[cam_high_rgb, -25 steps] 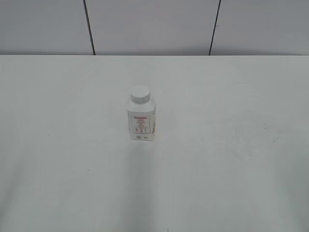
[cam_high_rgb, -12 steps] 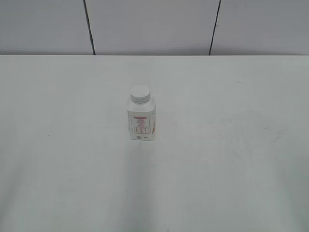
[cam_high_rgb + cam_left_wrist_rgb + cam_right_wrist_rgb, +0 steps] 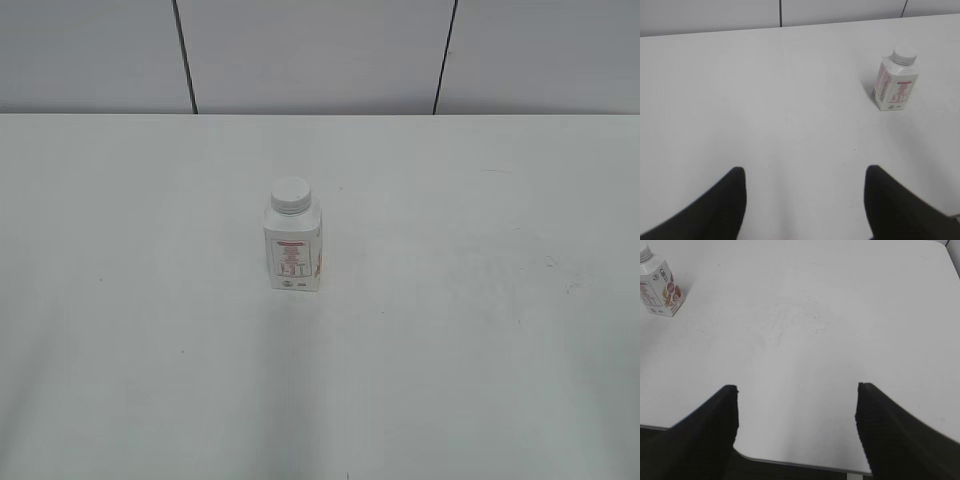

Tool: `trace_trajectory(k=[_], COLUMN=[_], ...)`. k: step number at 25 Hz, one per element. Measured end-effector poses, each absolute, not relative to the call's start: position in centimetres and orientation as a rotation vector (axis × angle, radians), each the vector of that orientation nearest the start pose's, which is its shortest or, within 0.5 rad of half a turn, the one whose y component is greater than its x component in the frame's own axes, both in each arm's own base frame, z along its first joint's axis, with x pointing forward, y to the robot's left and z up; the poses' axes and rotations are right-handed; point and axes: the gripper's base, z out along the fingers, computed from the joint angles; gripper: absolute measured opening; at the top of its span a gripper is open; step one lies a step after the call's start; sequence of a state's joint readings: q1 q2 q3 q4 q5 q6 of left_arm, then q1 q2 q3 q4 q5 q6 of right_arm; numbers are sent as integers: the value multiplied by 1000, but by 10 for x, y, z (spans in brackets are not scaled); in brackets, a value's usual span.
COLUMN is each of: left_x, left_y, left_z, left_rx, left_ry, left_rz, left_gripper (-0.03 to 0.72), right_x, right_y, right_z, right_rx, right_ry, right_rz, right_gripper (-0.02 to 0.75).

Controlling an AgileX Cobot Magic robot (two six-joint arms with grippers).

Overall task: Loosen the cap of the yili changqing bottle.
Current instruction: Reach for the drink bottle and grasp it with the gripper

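The yili changqing bottle [image 3: 293, 252] stands upright in the middle of the white table, its white ribbed cap [image 3: 291, 194] on its neck. It also shows in the left wrist view [image 3: 895, 84], far right and well ahead, with its cap [image 3: 904, 54] on. In the right wrist view the bottle [image 3: 659, 289] is at the top left corner. My left gripper [image 3: 804, 175] is part open and empty, well above the table. My right gripper [image 3: 796, 390] is open and empty, over the table's near edge. Neither gripper shows in the exterior view.
The white table [image 3: 480, 330] spreads wide around the bottle. A grey panelled wall [image 3: 320, 55] stands behind its far edge. The table's near edge and a rounded corner [image 3: 747, 455] show in the right wrist view.
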State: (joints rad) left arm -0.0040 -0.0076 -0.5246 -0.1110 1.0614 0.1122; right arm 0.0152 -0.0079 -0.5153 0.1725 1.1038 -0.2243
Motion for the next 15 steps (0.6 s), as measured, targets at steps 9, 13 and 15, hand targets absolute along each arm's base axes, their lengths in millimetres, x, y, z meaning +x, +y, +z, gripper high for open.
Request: trace_trajectory(k=[9,13,15], left_x=[-9,-9,-9], left_y=[-9,-8,-8], left_z=[284,284,284], left_rx=[124,123,123], left_ry=[2005,2005,2005], left_rz=[-62,-54,-48], left_gripper=[460,460,460], right_x=[-11,-11,-11], right_y=[14,14,14], right_z=[279,279,279], right_rx=[-260,-260,-260], right_ry=[2036,2036,2036], right_rz=[77,77,77], right_gripper=[575,575,575])
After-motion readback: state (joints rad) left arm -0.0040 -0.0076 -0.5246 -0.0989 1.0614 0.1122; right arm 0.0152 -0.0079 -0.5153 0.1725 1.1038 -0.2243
